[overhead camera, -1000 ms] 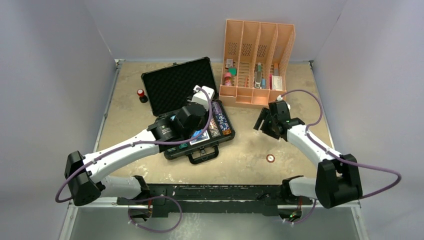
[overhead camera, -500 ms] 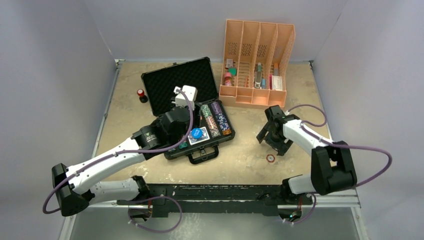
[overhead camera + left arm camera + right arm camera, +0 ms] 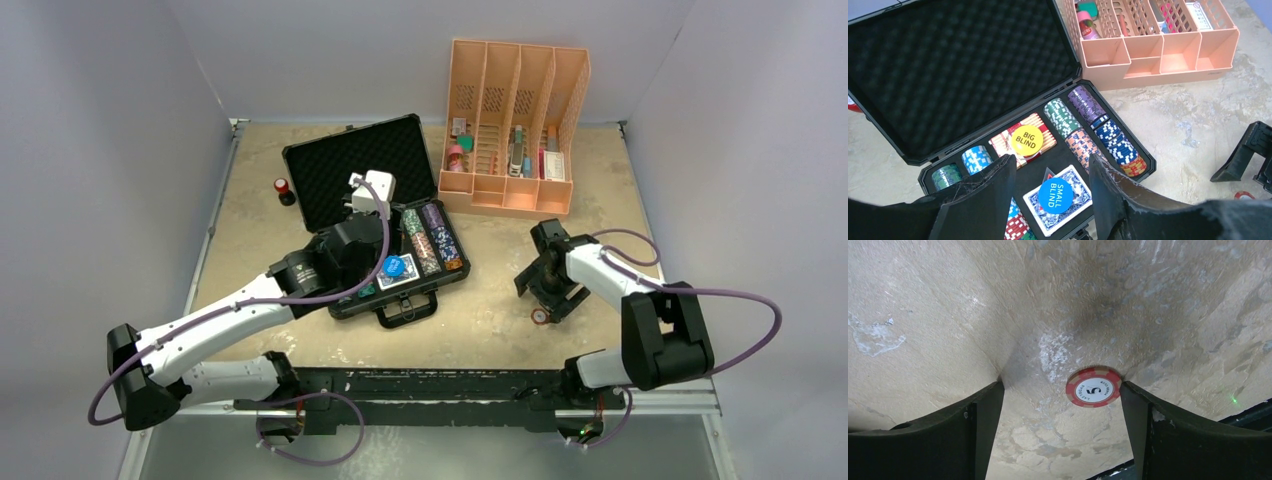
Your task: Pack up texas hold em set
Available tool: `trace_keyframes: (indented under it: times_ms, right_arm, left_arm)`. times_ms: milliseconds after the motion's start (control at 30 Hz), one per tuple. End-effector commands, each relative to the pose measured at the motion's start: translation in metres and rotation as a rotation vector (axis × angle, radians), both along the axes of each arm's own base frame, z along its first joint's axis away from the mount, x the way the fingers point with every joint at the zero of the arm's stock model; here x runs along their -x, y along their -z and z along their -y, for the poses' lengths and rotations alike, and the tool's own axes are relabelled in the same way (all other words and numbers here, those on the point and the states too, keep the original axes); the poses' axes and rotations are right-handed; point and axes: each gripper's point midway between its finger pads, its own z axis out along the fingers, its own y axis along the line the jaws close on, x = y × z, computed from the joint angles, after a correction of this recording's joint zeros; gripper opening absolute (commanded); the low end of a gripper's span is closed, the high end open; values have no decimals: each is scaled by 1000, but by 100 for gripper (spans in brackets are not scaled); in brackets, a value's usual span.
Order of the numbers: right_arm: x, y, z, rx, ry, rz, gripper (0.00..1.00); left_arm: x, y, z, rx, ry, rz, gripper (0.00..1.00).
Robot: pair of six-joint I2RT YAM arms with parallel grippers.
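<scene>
One red chip (image 3: 1093, 386) marked 5 lay flat on the table (image 3: 480, 290), well to the right of the open black briefcase (image 3: 340, 175). The right gripper (image 3: 1062, 385) was lowered over it, its fingers spread wide to either side. The chip sat close against one finger and well apart from the other; whether that nearer finger touched it could not be told.

The briefcase lay with its foam-lined lid tipped back. In its tray were rows of poker chips (image 3: 1083, 125) in green, purple, blue and orange. With them lay a red-backed deck (image 3: 1045, 137) under a yellow BIG BLIND button (image 3: 1026, 140) and a blue-backed deck (image 3: 1075, 187) under a blue SMALL BLIND button (image 3: 1056, 195). The left gripper (image 3: 1050, 160) hung above the middle of the briefcase, its fingers apart with nothing between them.

Just behind the briefcase's right end stood the orange organizer (image 3: 515, 120). A red-topped black cylinder (image 3: 283, 188) stood just left of the lid.
</scene>
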Motion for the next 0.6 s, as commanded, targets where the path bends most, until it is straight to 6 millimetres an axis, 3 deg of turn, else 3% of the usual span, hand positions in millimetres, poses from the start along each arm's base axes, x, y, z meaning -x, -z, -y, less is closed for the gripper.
trace_keyframes:
  times_ms: [0, 233, 333, 433, 567]
  right_arm:
    - [10, 14, -8, -49, 9, -30, 86]
    - [-32, -1, -28, -138, -168, 148, 60]
    - [-42, -9, -34, -154, -223, 186, 55]
    - [-46, -11, -34, -147, -260, 186, 56]
    - [-34, -10, -19, -75, -230, 135, 68]
  left_arm:
    - [-4, -6, 7, 39, -1, 15, 54]
    - [-5, -1, 10, 25, 4, 5, 54]
    - [-6, 2, 10, 18, 2, 0, 54]
    - [-6, 3, 12, 15, 4, -2, 55]
    - [-7, 3, 12, 14, 4, -2, 55]
